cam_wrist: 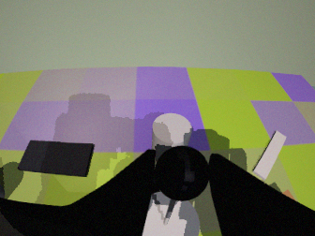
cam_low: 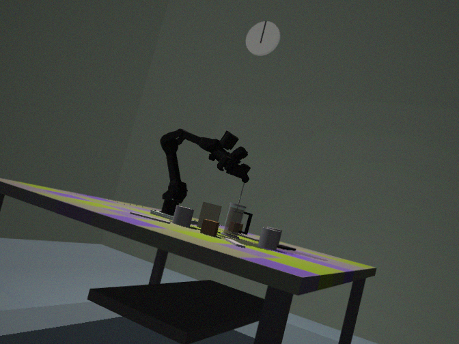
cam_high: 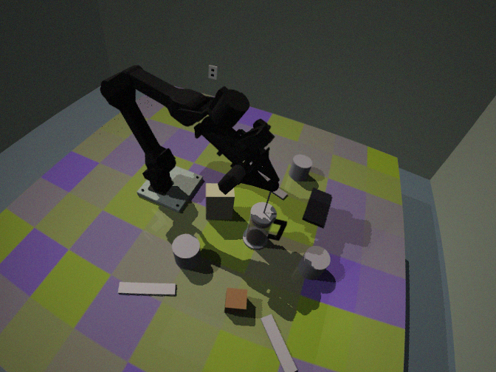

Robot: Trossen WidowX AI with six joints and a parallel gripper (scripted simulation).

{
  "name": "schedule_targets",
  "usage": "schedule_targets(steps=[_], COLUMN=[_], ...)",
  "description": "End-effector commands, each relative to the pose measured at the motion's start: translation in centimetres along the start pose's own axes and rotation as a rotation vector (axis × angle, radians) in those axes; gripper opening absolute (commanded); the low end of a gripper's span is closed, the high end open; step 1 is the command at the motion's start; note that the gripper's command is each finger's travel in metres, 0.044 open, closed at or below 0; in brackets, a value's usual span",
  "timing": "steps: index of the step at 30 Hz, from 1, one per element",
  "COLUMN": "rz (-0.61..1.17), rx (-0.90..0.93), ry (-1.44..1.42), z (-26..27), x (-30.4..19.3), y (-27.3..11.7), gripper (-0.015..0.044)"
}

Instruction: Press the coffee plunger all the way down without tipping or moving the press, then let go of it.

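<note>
Walls: grey-green, with clock (cam_low: 262,37) and socket (cam_high: 212,71)
Floor: blue-grey
Table (cam_low: 304,278): purple-green checks, dark legs
Light: dim

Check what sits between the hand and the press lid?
Only the thin plunger rod, still raised, runs from the hand, shut on the knob, down to the press lid; exterior view shows it best.

A table (cam_high: 60,280) checkered in purple, lime and grey is shown; three grey cylinders (cam_high: 185,248) (cam_high: 316,260) (cam_high: 301,166) are set well apart on it; a cream-topped dark box (cam_high: 220,200) and an orange block (cam_high: 235,299) are seen upright; three pale flat strips (cam_high: 147,288) (cam_high: 278,336) and a dark flat slab (cam_high: 317,207) are laid on the surface; a round wall clock (cam_low: 262,37) is mounted high on the wall.
</note>
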State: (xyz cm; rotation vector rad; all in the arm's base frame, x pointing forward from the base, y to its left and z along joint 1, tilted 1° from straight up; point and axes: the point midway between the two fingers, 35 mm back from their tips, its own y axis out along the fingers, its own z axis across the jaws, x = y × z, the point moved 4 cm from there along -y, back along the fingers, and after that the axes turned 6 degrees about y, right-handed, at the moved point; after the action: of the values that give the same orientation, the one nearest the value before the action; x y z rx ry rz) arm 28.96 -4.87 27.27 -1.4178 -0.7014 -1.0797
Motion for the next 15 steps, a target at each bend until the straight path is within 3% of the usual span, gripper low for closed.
schedule_targets(steps=[1,15], rz=[0.042,0.041], rx=[-0.005,-0.005], ry=[0.001,0.001], z=[-0.2,-0.4], x=[-1.8,-3.7], y=[0.9,2.2], gripper=[0.0111,0.0111])
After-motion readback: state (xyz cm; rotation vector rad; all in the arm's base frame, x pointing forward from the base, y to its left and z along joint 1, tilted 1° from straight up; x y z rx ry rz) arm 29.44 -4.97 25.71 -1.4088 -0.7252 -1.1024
